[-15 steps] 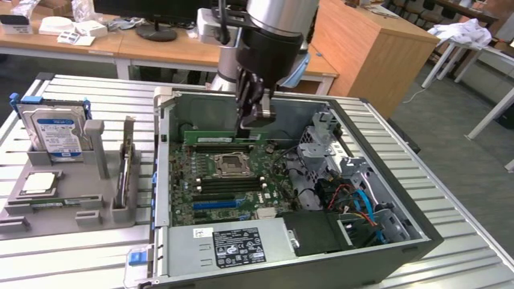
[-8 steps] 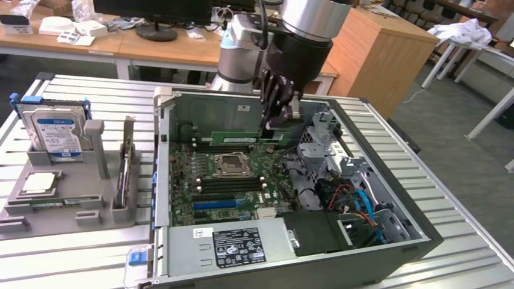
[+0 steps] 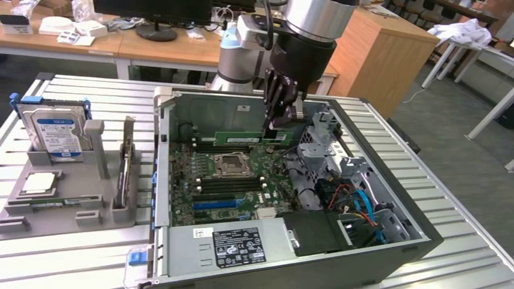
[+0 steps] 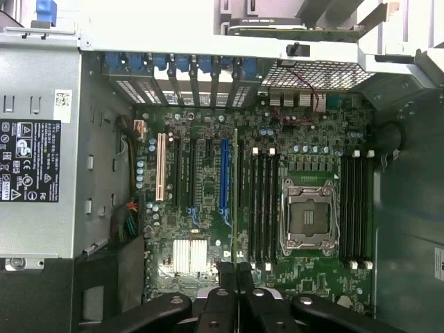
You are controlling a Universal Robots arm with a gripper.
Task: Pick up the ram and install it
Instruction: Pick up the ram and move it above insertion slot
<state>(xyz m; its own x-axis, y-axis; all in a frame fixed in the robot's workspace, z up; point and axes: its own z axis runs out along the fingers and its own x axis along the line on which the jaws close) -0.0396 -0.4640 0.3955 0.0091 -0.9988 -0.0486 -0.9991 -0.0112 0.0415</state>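
Jaws are clamped on the ram between its middle and one end, stick poking out sideways from them, parallel to the memory slots [image 4: 263, 208] underneath.

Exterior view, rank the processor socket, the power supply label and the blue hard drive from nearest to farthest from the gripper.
1. Processor socket, inside the case, just beside the gripper.
2. Power supply label, case's end nearest the camera.
3. Blue hard drive, outside the case, exterior view's left.
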